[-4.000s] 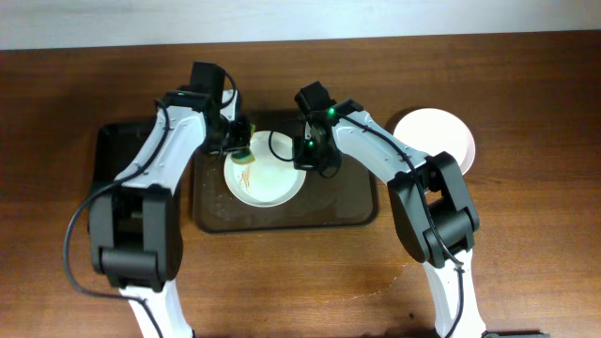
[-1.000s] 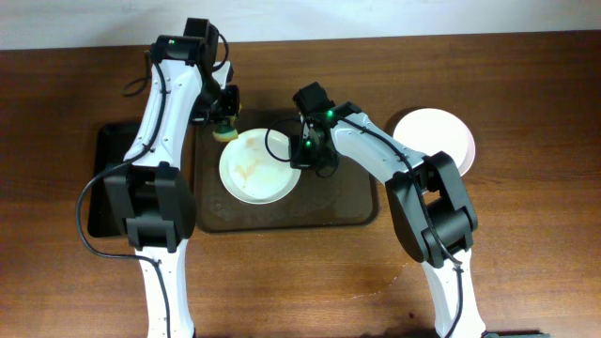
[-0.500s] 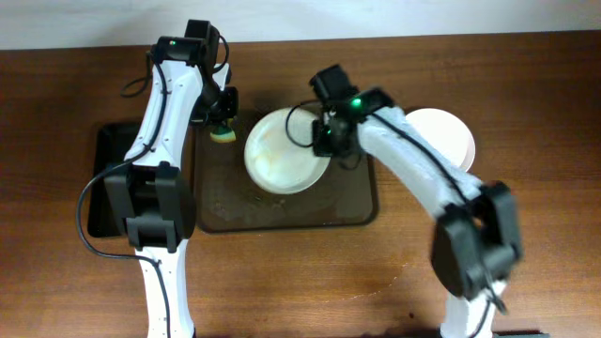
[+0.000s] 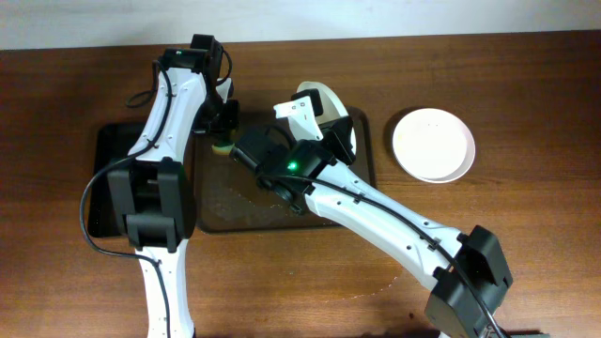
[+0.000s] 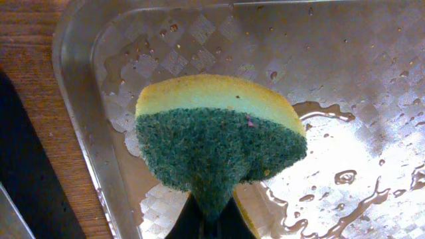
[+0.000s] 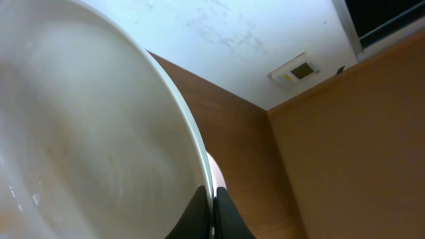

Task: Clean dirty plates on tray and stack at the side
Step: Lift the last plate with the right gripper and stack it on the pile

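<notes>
Aloft, right pincer point(image 6: 212, 207) clamps plate point(image 6: 86, 133) rim; left pincer point(image 5: 207, 222) squeezes sponge point(image 5: 219, 139) over tray point(image 5: 74, 46) corner.

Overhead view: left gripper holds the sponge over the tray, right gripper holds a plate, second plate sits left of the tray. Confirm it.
Wrong on one count: the overhead view shows the second plate right of the tray, not left. The left gripper does hold the sponge over the tray, and the right gripper holds a plate.
</notes>
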Robot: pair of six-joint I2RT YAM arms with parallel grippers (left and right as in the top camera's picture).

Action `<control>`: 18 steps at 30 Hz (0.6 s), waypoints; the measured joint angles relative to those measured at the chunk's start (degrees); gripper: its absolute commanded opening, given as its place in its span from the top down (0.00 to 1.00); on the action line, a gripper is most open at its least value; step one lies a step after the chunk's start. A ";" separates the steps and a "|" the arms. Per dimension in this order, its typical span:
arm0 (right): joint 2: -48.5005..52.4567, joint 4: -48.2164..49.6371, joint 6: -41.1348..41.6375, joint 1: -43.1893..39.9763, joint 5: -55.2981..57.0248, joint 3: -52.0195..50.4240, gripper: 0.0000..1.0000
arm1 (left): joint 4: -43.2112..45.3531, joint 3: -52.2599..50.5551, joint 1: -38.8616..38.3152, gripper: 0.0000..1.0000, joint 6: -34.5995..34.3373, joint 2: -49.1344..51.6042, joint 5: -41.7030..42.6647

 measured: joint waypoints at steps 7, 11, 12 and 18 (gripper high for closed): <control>0.00 -1.36 3.54 -0.11 1.27 0.00 0.96 | 0.00 0.00 0.00 1.00 0.00 0.00 0.00; -1.20 -1.49 6.62 -10.62 -18.71 -0.02 0.96 | 0.09 0.00 0.00 1.00 0.00 0.00 0.00; -2.71 -1.29 5.16 -16.79 -27.76 -0.02 0.96 | 0.28 0.00 0.00 1.00 0.00 0.00 0.00; -4.81 -1.66 -3.17 -50.10 -59.32 -0.07 0.96 | 0.46 -0.02 0.00 1.00 0.00 0.00 0.00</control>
